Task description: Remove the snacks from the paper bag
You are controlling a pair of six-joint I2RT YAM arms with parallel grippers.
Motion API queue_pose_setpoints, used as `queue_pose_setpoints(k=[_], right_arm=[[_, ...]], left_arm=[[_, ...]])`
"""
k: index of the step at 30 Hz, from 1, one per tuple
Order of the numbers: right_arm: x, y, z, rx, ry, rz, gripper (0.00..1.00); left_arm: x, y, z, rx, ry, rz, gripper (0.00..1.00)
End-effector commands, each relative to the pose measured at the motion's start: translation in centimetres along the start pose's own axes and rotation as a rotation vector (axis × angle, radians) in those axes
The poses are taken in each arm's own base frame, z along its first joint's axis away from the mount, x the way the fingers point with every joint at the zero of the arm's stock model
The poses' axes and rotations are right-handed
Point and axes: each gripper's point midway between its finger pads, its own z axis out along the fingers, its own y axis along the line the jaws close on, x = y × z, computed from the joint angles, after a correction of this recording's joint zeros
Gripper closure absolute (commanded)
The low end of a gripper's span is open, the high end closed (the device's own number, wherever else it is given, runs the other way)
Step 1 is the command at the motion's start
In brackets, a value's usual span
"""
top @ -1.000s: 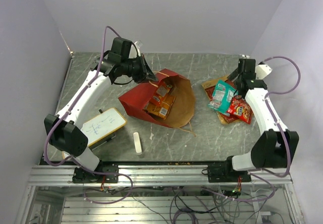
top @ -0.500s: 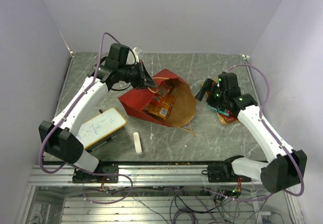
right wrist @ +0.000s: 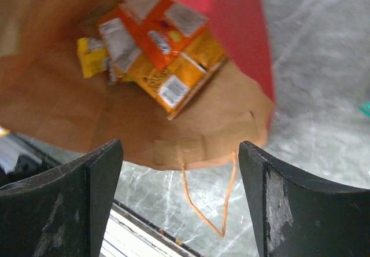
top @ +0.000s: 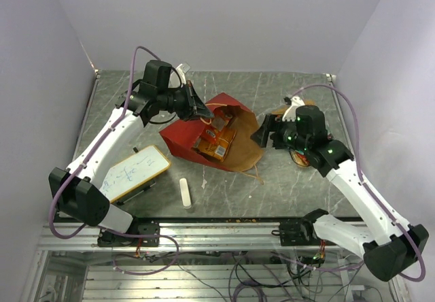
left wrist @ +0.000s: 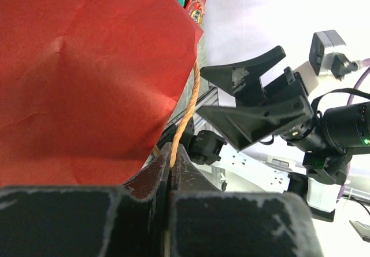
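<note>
The right arm (top: 343, 169) hides most snacks (top: 300, 158) by the desk's (top: 272, 84) right edge. Words on the packets (right wrist: 153, 48) in the paper bag (right wrist: 240, 43) are blurry.

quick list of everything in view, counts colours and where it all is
paper bag: one, red outside, brown inside, lying on its side mid-table, mouth toward the right arm
snacks in the bag: several, orange and yellow, exact count unclear
snacks outside: a pile, red showing, right of the bag, mostly hidden by the right arm
whiteboard: one, white, near left
eraser bar: one, white, in front of the bag
table: one, grey marbled
left claw: shut on the bag's tan handle
right claw: open, facing the bag mouth
</note>
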Motion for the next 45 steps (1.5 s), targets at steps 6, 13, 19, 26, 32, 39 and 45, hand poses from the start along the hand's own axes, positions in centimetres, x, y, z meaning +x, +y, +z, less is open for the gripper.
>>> queue_pose_setpoints(k=[6, 13, 19, 26, 32, 39, 45], right_arm=[[-0.6, 9.4, 1.2, -0.514, -0.243, -0.577, 0.26], [2.8, 10.9, 7.7, -0.471, -0.287, -0.893, 0.36], [2.7, 10.7, 12.6, -0.398, -0.404, -0.931, 0.34], [2.7, 9.5, 17.5, -0.267, -0.496, -0.995, 0.31], [1.8, 8.3, 21.4, -0.131, -0.492, -1.045, 0.23], [1.8, 7.5, 24.8, -0.060, -0.502, -1.057, 0.20], [2.9, 5.7, 26.9, 0.015, -0.451, -1.051, 0.42]], left_arm=[[-0.3, -1.6, -0.9, 0.046, -0.015, 0.010, 0.93], [0.4, -1.6, -1.2, 0.048, -0.010, -0.040, 0.93], [-0.4, -1.9, -1.0, 0.027, -0.020, -0.032, 0.93], [-0.7, -1.6, -0.6, 0.002, -0.032, -0.014, 0.93], [-0.5, -1.6, -0.6, -0.008, -0.026, -0.022, 0.93], [1.0, -0.1, -0.7, -0.086, 0.021, -0.030, 0.93], [2.0, 1.1, -1.5, -0.150, 0.034, -0.062, 0.93]])
